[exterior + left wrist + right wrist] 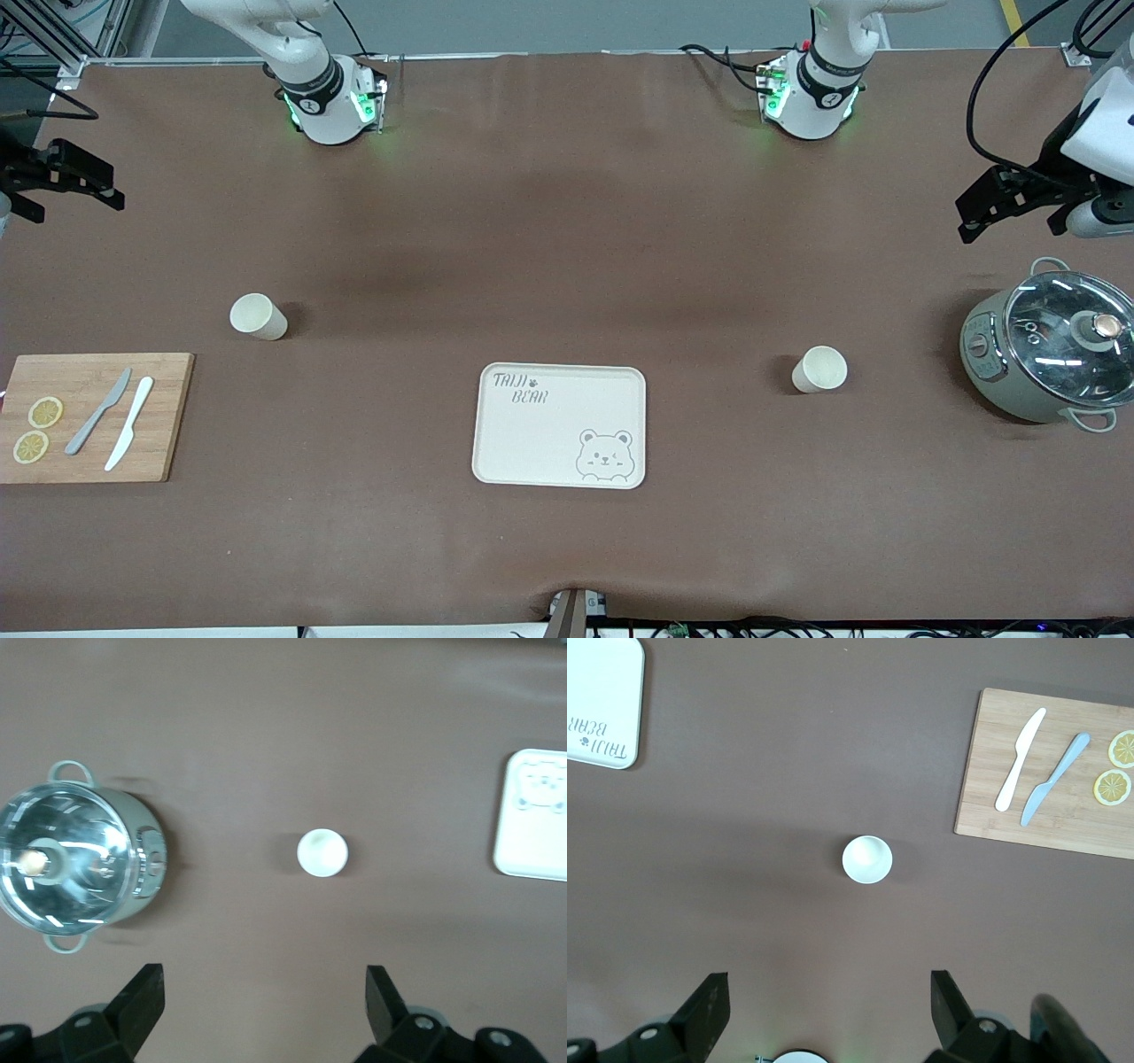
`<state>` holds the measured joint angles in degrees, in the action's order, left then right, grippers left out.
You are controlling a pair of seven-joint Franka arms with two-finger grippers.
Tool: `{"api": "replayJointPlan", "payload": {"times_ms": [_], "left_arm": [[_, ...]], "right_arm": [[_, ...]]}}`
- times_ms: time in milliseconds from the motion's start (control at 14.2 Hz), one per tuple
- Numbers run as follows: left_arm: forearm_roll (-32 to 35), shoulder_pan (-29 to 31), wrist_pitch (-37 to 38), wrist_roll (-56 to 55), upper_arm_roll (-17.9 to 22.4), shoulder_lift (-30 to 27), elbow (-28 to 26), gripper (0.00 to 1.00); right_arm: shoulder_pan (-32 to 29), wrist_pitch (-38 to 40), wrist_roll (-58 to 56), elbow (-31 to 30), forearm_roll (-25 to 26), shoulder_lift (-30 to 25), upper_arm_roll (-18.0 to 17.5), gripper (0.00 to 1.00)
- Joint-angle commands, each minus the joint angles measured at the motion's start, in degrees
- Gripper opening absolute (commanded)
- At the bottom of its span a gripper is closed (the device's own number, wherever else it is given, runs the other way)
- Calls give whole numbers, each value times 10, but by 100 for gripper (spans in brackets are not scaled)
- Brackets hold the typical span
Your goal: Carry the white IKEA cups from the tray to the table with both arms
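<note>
Two white cups stand upright on the brown table. One cup (258,316) is toward the right arm's end and also shows in the right wrist view (867,859). The other cup (819,369) is toward the left arm's end and also shows in the left wrist view (322,852). My left gripper (1010,211) (263,983) is open and empty, high over the table near the pot. My right gripper (62,184) (828,988) is open and empty, high over the table at the right arm's end. Neither gripper touches a cup.
A cream bear-printed tray (549,434) (532,828) (598,673) lies between the cups, nearer the front camera. A wooden cutting board (168,416) (983,806) with two knives and lemon slices lies at the right arm's end. A glass-lidded pot (1050,350) (75,859) stands at the left arm's end.
</note>
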<state>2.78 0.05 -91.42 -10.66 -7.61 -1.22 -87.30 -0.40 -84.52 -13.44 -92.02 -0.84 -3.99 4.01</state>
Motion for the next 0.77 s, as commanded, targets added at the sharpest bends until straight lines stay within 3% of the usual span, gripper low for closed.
{"api": "replayJointPlan", "payload": {"times_ms": [0,704], "left_arm": [[-31,7,8,9,2,-4,14,100],[-27,-17,97,13,17,-39,0,100]], "right_arm": [[-7,6,7,-1,-7,-3,-6,100],[-2,11,67,-1,-5,-3,-9,100]]}}
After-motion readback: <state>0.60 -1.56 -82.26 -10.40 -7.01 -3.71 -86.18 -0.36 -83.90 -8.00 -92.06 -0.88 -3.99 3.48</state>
